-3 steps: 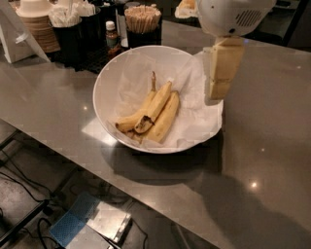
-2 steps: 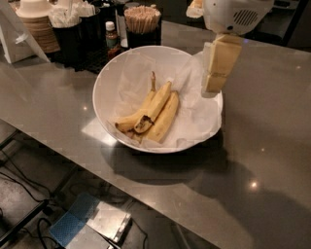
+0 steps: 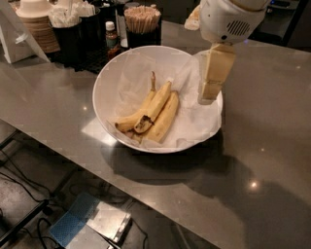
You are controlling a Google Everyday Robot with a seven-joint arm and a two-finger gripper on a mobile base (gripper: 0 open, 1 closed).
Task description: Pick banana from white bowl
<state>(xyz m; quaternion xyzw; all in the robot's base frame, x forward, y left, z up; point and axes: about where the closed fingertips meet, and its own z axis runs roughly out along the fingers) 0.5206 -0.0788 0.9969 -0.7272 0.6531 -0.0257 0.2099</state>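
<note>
Grey countertop [image 3: 272, 146] fills most of the view; at its far edge we see wooden stir sticks [image 3: 142, 12] and a small bottle [image 3: 112, 34]. On it stands the white bowl [image 3: 104, 73], lined with crumpled paper [image 3: 131, 73]. The bananas lie on the paper at the bowl's middle. The gripper [image 3: 209, 95] hangs over the bowl's right rim, apart from the bananas; it is spread.
</note>
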